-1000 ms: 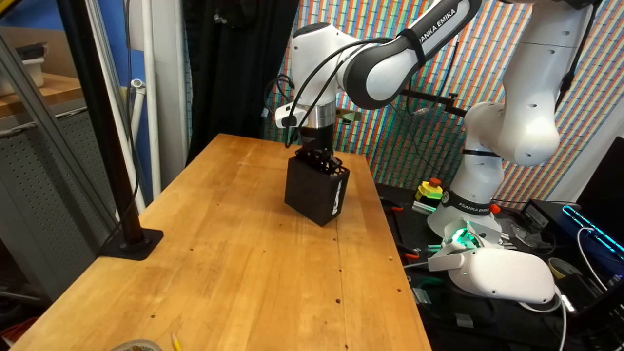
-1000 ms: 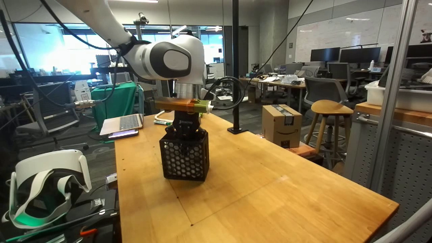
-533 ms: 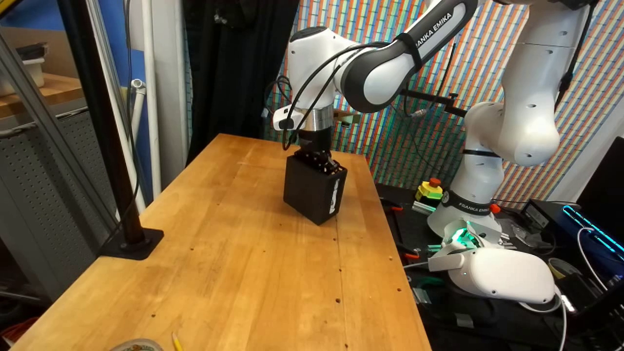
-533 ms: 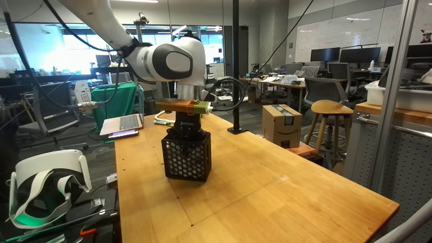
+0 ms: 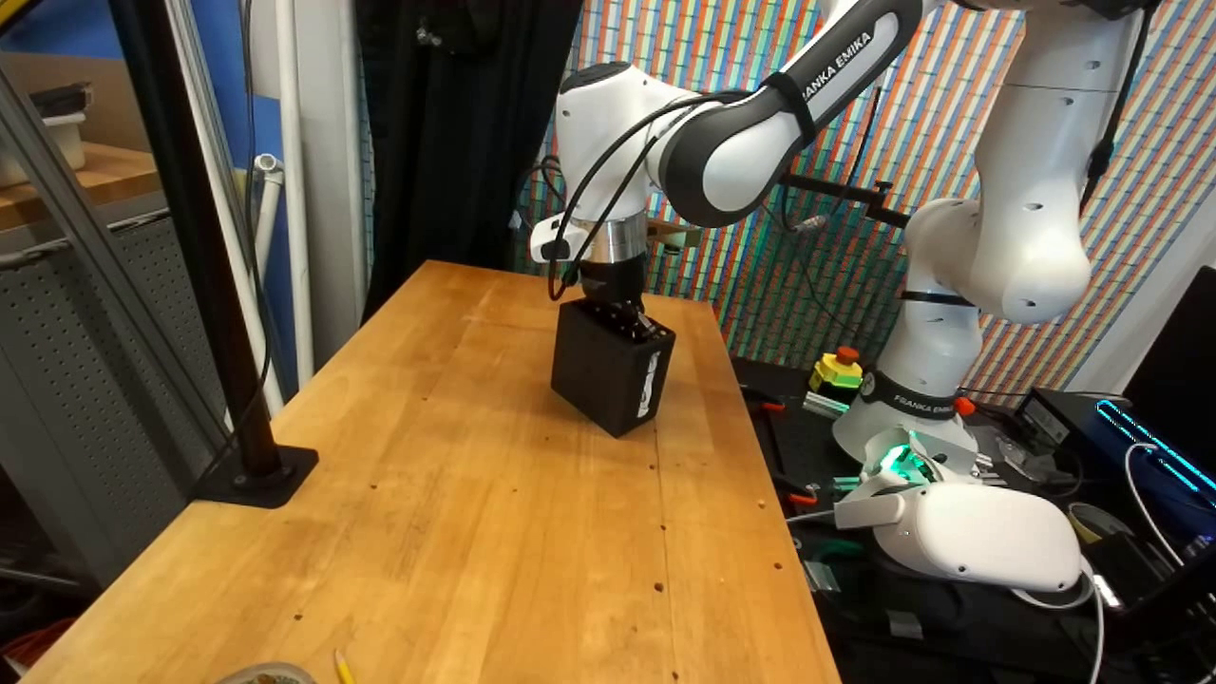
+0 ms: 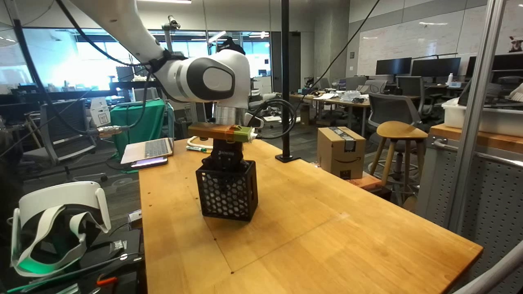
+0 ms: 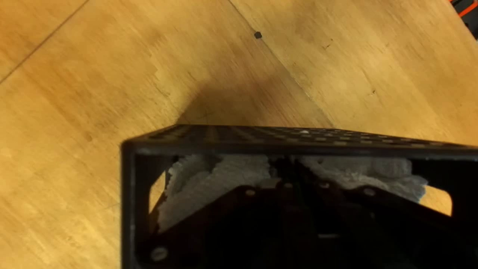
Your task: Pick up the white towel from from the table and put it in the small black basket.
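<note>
White towel (image 7: 220, 179) lay bunched inside the basket (image 5: 594, 370). The gripper (image 7: 285, 168) reached inside it too, jaws narrow; whether they pinched the towel was unclear.

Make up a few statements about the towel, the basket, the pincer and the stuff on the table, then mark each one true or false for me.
1. The towel shows inside the basket. True.
2. The pincer reaches down into the basket. True.
3. The pincer is wide open. False: it is shut.
4. The basket's opening faces down. False: it faces up.
5. A pencil lies on the table. True.
6. The pencil is red. False: it is yellow.
</note>
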Tool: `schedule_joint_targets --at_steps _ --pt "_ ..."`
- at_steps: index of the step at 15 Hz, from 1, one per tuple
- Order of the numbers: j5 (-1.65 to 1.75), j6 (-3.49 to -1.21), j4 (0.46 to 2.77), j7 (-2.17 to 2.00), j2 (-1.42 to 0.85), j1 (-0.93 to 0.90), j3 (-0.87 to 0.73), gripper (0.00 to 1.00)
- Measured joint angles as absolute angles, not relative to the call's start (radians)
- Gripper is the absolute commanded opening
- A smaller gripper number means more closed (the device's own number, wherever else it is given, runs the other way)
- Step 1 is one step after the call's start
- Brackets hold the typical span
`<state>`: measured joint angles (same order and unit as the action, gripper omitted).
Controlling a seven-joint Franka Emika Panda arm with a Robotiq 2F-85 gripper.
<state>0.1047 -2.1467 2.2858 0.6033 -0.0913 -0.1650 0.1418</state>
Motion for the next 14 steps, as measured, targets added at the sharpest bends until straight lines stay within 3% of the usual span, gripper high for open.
schedule_joint_targets --at_steps 14 --pt "0.108 -2.149 2.316 0.592 -0.036 -0.162 0.143 0.05"
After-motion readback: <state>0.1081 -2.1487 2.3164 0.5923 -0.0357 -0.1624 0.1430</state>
